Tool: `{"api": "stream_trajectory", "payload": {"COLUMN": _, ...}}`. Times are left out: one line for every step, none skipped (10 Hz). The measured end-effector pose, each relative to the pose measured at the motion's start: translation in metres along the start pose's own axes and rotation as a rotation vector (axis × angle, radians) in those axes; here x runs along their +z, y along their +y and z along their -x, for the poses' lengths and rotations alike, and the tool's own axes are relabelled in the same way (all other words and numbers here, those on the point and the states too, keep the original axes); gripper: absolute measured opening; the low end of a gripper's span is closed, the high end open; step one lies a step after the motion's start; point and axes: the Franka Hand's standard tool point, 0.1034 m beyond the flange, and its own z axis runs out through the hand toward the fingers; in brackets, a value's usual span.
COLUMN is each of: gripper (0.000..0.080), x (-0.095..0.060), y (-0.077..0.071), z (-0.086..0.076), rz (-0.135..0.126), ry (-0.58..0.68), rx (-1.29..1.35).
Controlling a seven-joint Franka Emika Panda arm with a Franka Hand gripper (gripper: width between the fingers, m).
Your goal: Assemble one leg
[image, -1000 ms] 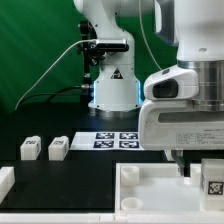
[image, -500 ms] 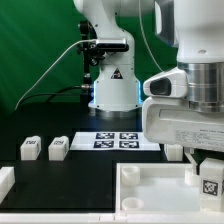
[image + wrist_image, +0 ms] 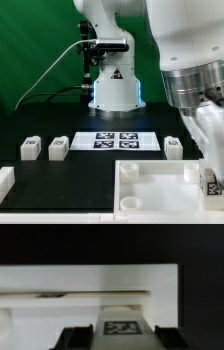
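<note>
Exterior view, from its left edge across: a white part (image 3: 5, 181) sits cut off at the frame edge on the black bench (image 3: 40, 172). Next come two loose legs side by side, the first leg (image 3: 30, 148) and the second leg (image 3: 58, 148), near each other but apart, each lying on its side. Behind and to their right lies the marker board (image 3: 118, 140), flat on the bench in front of the arm's base (image 3: 113, 90). A third leg (image 3: 173, 147) lies just beyond the marker board's right end. In the foreground the large white tray-like piece (image 3: 150, 190) with a raised rim fills the lower right. At the exterior view's far right the arm's wrist comes down over the tray's right corner, and the end effector (image 3: 211, 182) is there, with a tagged held leg (image 3: 214, 184) showing at the frame edge. Wrist view: the end effector (image 3: 122, 336) has its two dark fingers (image 3: 74, 338) closed against either side of the held leg (image 3: 122, 324), tag facing the camera, the block gripped between them. The held leg's far end lies against the tray-like piece (image 3: 60, 280), at a round socket in its corner; actual contact or insertion there cannot be told.
</note>
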Motion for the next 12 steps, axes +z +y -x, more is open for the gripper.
{"api": "stream_trajectory", "payload": {"gripper": 0.0292, "x": 0.000, "y": 0.000, "z": 0.001, "rz": -0.003, "ry": 0.000, "rx": 0.073}}
{"api": "stream_trajectory", "payload": {"gripper": 0.0292, "x": 0.000, "y": 0.000, "z": 0.002, "rz": -0.002, "ry": 0.000, "rx": 0.126}}
{"api": "stream_trajectory", "payload": {"gripper": 0.0292, "x": 0.001, "y": 0.001, "z": 0.002, "rz": 0.000, "ry": 0.005, "rx": 0.195}}
{"api": "stream_trajectory", "payload": {"gripper": 0.0305, "x": 0.001, "y": 0.001, "z": 0.000, "rz": -0.001, "ry": 0.008, "rx": 0.202}}
{"api": "stream_trajectory", "payload": {"gripper": 0.0305, "x": 0.001, "y": 0.001, "z": 0.000, "rz": -0.001, "ry": 0.008, "rx": 0.195}}
{"api": "stream_trajectory", "payload": {"gripper": 0.0481, "x": 0.001, "y": 0.001, "z": 0.001, "rz": 0.000, "ry": 0.008, "rx": 0.195}}
{"api": "stream_trajectory", "payload": {"gripper": 0.0611, "x": 0.002, "y": 0.001, "z": 0.001, "rz": 0.000, "ry": 0.008, "rx": 0.195}}
{"api": "stream_trajectory", "payload": {"gripper": 0.0637, "x": 0.002, "y": 0.001, "z": 0.001, "rz": 0.000, "ry": 0.008, "rx": 0.195}}
{"api": "stream_trajectory", "payload": {"gripper": 0.0637, "x": 0.001, "y": 0.002, "z": 0.002, "rz": -0.001, "ry": 0.006, "rx": 0.170}}
{"api": "stream_trajectory", "payload": {"gripper": 0.0647, "x": -0.004, "y": 0.008, "z": 0.004, "rz": -0.004, "ry": 0.000, "rx": 0.101}}
{"api": "stream_trajectory", "payload": {"gripper": 0.0647, "x": -0.014, "y": 0.011, "z": 0.006, "rz": -0.012, "ry": -0.010, "rx": 0.096}}
{"api": "stream_trajectory", "payload": {"gripper": 0.0649, "x": -0.023, "y": 0.009, "z": 0.007, "rz": -0.028, "ry": -0.013, "rx": 0.078}}
